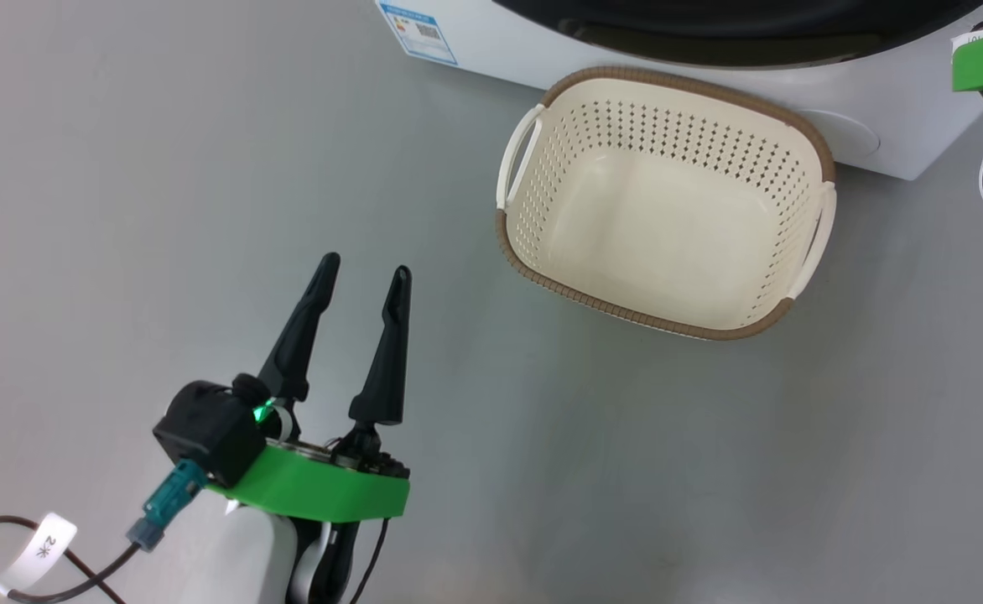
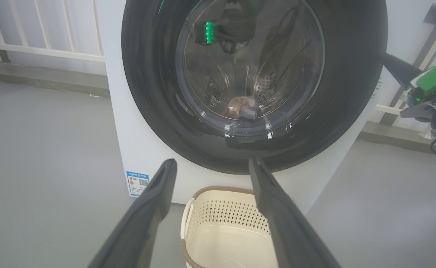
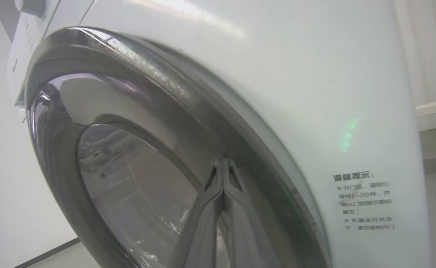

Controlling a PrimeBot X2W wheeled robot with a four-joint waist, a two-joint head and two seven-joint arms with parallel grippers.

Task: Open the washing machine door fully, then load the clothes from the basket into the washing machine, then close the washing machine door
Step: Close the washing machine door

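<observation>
My right gripper [image 3: 223, 163] has its two fingers pinched together with nothing between them. The joined tips rest on the glossy black ring of the washing machine door [image 3: 136, 108], close to its outer edge on the side nearest the printed text [image 3: 365, 201]. The door lies almost flat against the white front of the washing machine [image 3: 285, 74], but I cannot tell from here whether the latch has caught.

My left gripper [image 1: 365, 267] hangs well back over the grey floor [image 1: 122, 168], fingers spread wide and holding nothing, pointing toward the door from a distance. Through the glass bowl [image 2: 249, 63] in the left wrist view I see the clothes [image 2: 242, 108] lying at the bottom of the drum [image 2: 210, 85]. The basket [image 1: 668, 252] sits empty on the floor just in front of the machine, below the door.

I judge the loading done and the closing to be the step in hand. The door face lies straight ahead of the right fingertips, so the right arm is the one to press, squarely into the machine front. The left arm is too far off to help.
</observation>
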